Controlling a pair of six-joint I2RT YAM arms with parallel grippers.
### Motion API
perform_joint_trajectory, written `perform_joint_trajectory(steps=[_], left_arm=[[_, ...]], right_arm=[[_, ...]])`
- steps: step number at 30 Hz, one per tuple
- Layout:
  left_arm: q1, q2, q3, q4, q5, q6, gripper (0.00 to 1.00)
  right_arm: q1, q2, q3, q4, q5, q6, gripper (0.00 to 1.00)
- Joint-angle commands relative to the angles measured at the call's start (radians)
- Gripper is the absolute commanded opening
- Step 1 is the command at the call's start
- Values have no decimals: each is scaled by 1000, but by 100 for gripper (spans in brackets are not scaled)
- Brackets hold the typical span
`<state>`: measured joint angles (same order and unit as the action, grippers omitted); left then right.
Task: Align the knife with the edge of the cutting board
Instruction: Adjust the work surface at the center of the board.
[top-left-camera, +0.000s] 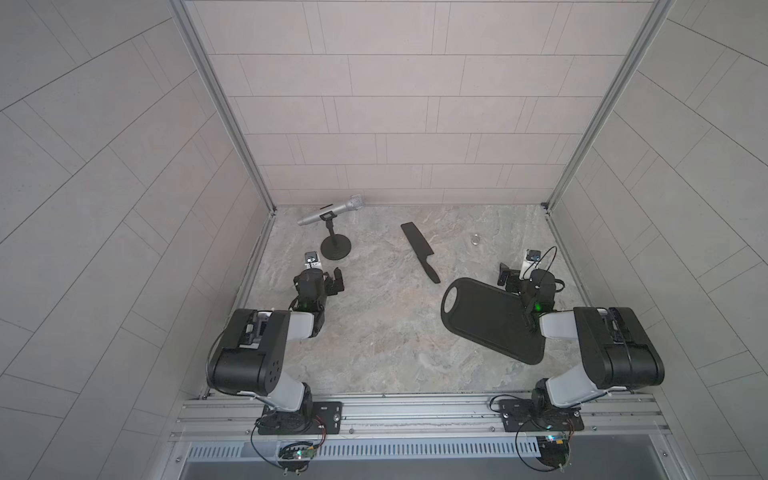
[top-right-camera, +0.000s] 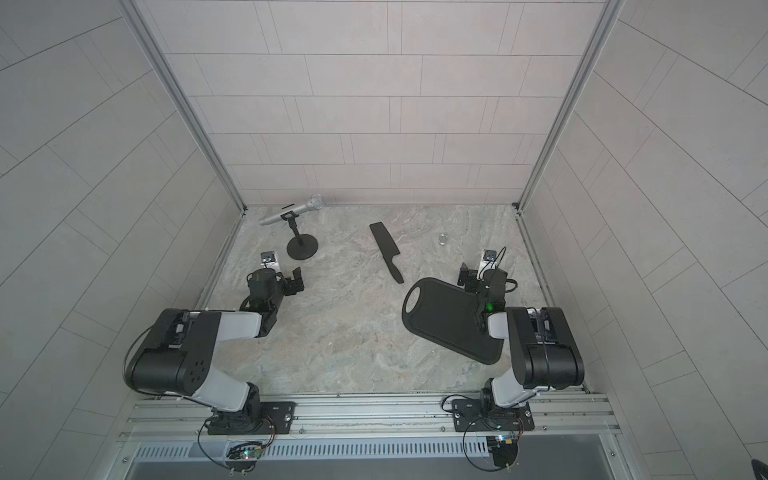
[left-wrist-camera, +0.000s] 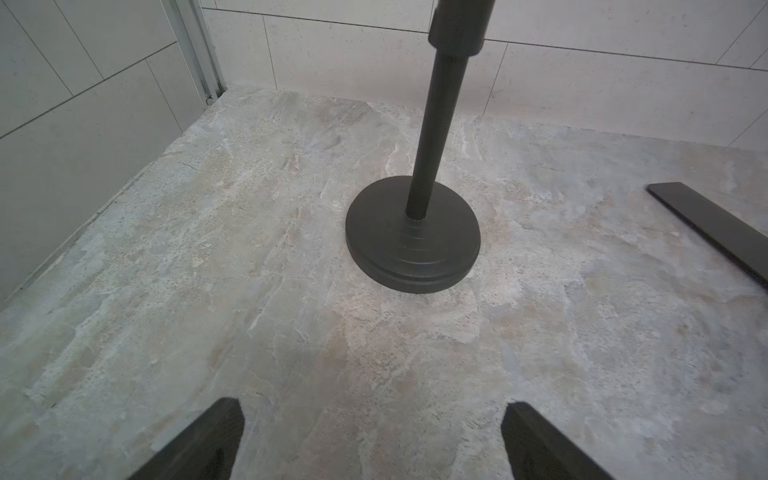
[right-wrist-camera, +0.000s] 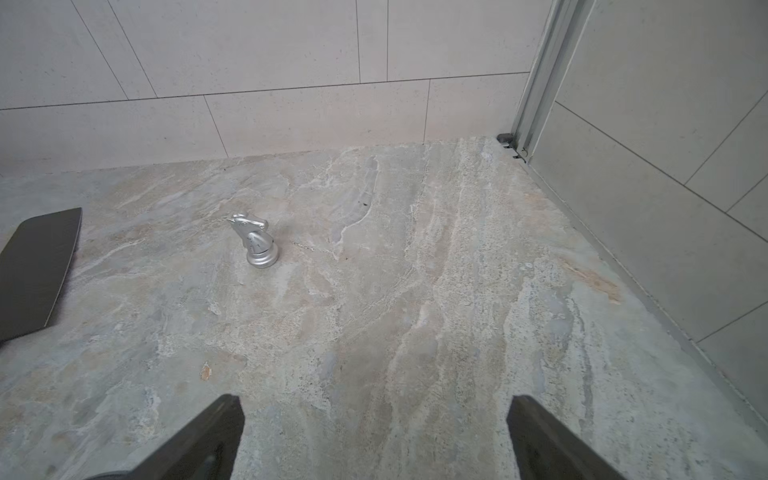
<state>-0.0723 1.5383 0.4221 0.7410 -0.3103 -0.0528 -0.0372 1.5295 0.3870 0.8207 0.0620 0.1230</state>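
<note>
Lying flat on the table (top-left-camera: 374, 332) between its far edge and the cutting board (top-left-camera: 490, 328), the knife (top-left-camera: 419, 250) looks stiff, light and thin, likely best pinched at its slim handle, while left hand (left-wrist-camera: 372, 436) and right hand (right-wrist-camera: 375, 434) both gape wide, empty.

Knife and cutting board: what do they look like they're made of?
The knife: all matte black with no bright glint, blade and handle alike; likely plastic or coated metal, can't say which. The cutting board: same flat matte black, smooth with rounded corners and an oval handle hole; probably plastic or composite.
</note>
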Motion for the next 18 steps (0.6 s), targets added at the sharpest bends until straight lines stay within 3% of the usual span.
perform_joint_trajectory(steps=[1,18], left_arm=[[7,-3,14,21,7,8,100],[7,-6,15,9,10,7,100]], right_arm=[[5,-12,8,-8,9,-11,100],[5,-12,9,-9,9,-10,100]])
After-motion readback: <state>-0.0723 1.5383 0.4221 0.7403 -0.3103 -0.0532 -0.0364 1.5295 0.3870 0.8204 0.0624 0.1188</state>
